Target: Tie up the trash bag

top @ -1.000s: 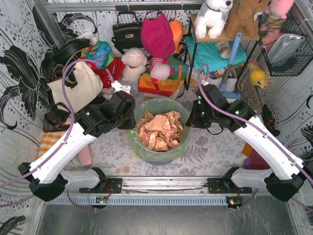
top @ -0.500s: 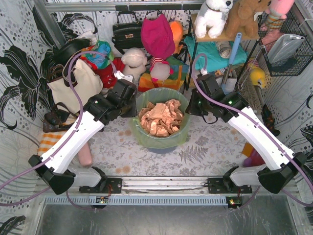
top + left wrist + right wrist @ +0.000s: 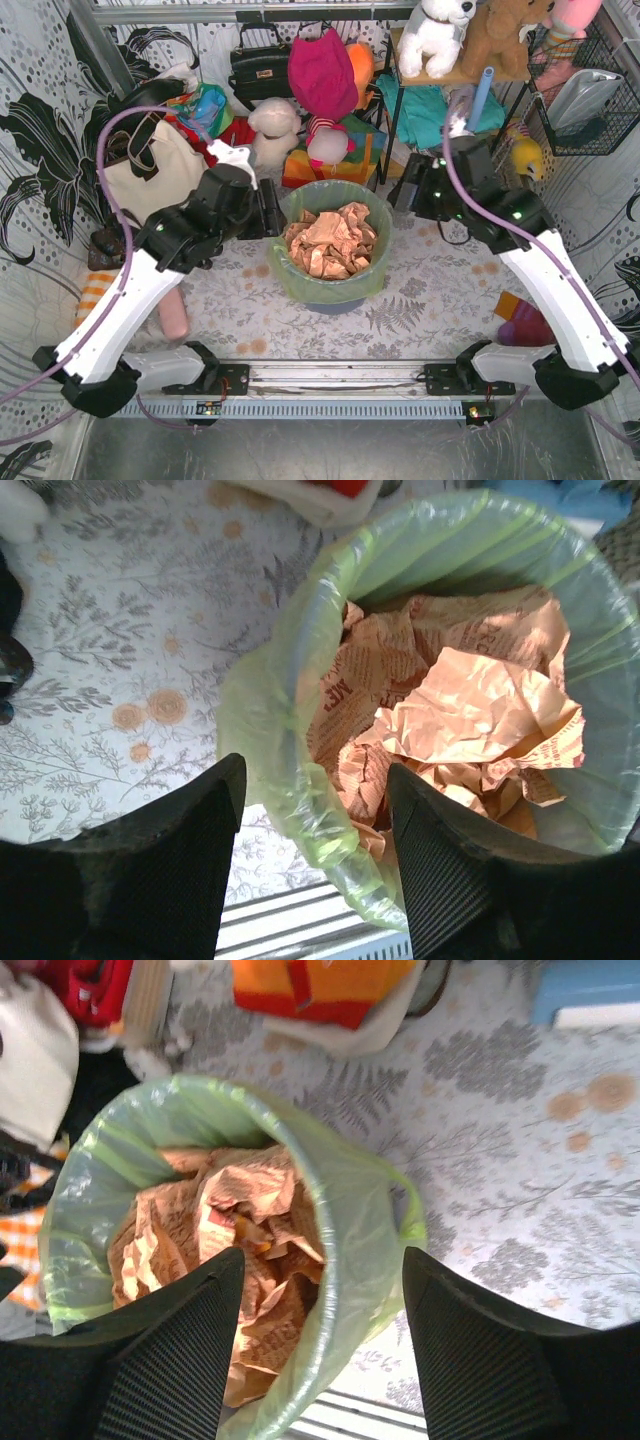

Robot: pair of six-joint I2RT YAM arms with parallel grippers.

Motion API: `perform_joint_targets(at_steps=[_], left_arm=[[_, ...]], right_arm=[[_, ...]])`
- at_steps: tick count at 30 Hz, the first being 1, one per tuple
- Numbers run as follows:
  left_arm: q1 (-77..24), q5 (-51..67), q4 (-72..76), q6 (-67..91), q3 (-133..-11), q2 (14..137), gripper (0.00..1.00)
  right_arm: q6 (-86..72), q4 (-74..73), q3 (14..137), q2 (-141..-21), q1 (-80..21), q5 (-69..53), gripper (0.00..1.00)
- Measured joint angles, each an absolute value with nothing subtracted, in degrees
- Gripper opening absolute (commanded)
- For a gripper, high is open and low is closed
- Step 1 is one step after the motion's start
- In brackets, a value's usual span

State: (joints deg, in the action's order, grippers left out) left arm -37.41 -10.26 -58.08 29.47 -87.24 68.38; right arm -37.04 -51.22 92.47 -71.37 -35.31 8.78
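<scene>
The trash bag [image 3: 303, 288], thin light-green plastic, lines a round bin, and its top is folded out over the bin's rim. Crumpled tan paper [image 3: 328, 241] fills it. My left gripper [image 3: 271, 211] is at the bag's left rim and stands open. In the left wrist view the bag's rolled edge [image 3: 268, 695] runs between the two spread fingers without being pinched, with the paper [image 3: 470, 702] to its right. My right gripper [image 3: 404, 196] is open at the right rim. In the right wrist view the bag's edge [image 3: 362, 1200] passes loose between the fingers, beside the paper [image 3: 215, 1222].
A cream tote bag [image 3: 160, 178] stands behind my left arm. Soft toys [image 3: 272, 130], a black handbag [image 3: 258, 70] and a metal rack [image 3: 398, 120] crowd the back. A wire basket [image 3: 580, 95] hangs at the right. A metal rail [image 3: 330, 376] runs along the near edge.
Both grippers have gone from shut to open at the bag's rim. The right wrist has shifted right and toward the back; the left has stayed beside the left rim.
</scene>
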Motion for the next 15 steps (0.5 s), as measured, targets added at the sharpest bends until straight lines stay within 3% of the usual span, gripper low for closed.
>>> perform_joint_targets(at_steps=[8,15], left_arm=[[-36.9,-17.7,-56.4,36.2,-78.1,54.3,0.69],[-36.7,-21.1,-56.4,44.2,-62.1,43.0,0.71]], right_arm=[[-33.5,-52.2,90.4,-65.8,-23.5,7.6,0.65],[-31.8,-46.4,73.8,-65.2,-14.8,-3.8,0.65]])
